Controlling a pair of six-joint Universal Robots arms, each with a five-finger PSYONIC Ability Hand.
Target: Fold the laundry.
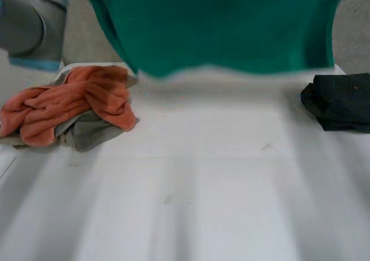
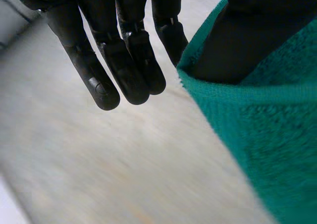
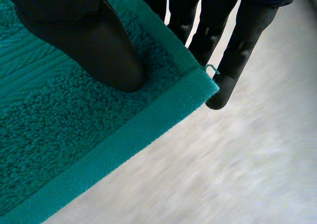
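A green towel (image 1: 231, 24) hangs in the air above the far side of the white table (image 1: 202, 186), its wavy lower edge just over the tabletop. In the left wrist view my left hand (image 2: 124, 60) pinches one top corner of the green towel (image 2: 277, 135): the thumb presses into the terry beside the hem, and the fingers reach straight past its edge. In the right wrist view my right hand (image 3: 89, 40) holds the other corner of the green towel (image 3: 74, 135), thumb on the cloth near the hem and straight fingers (image 3: 233, 45) behind it.
An orange cloth (image 1: 75, 102) lies crumpled on a grey garment (image 1: 92, 131) at the table's left. A dark folded garment (image 1: 341, 102) sits at the right edge. My left arm (image 1: 34, 24) rises at the upper left.
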